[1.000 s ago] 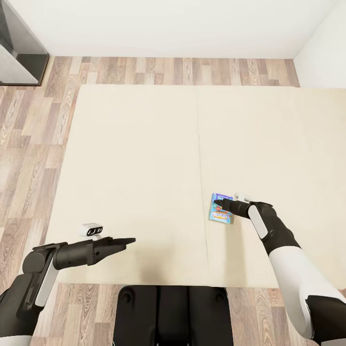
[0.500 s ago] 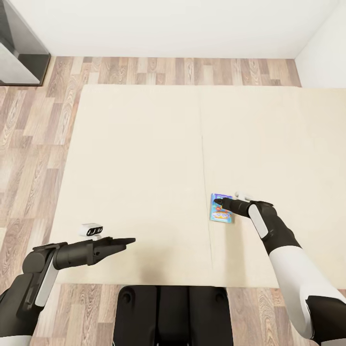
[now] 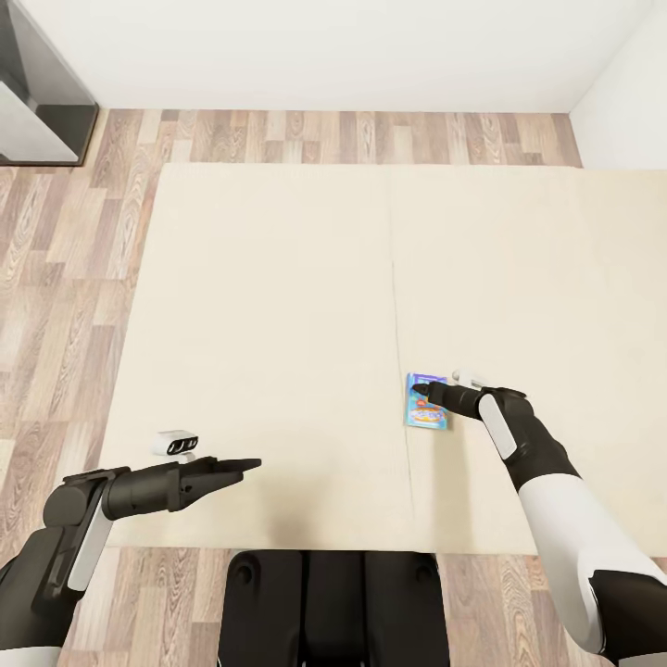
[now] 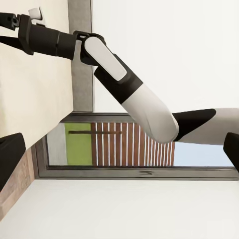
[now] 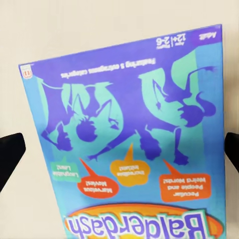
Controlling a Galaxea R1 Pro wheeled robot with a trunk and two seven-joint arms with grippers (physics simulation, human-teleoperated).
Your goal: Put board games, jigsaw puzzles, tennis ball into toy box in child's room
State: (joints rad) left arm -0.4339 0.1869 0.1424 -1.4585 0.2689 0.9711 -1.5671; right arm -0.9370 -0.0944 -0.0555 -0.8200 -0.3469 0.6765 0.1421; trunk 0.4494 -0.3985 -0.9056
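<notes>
Blue flat printed board game box (image 3: 425,413) is held above cream bed mattress (image 3: 278,306) beside centre seam. Right fingers (image 3: 421,393) spread wide around it, gripping. Left fingers (image 3: 248,464) wide open, empty, above bed's near edge.

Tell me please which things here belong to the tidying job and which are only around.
Job:
- blue board game, held in the right gripper
- bed
- right gripper, holding the game
- left gripper, idle above the bed

Only around:
- wood floor
- window

From our head we look steeply down over the bed (image 3: 278,306); our right wrist view sits close above the board game (image 5: 129,144), shared with it.
</notes>
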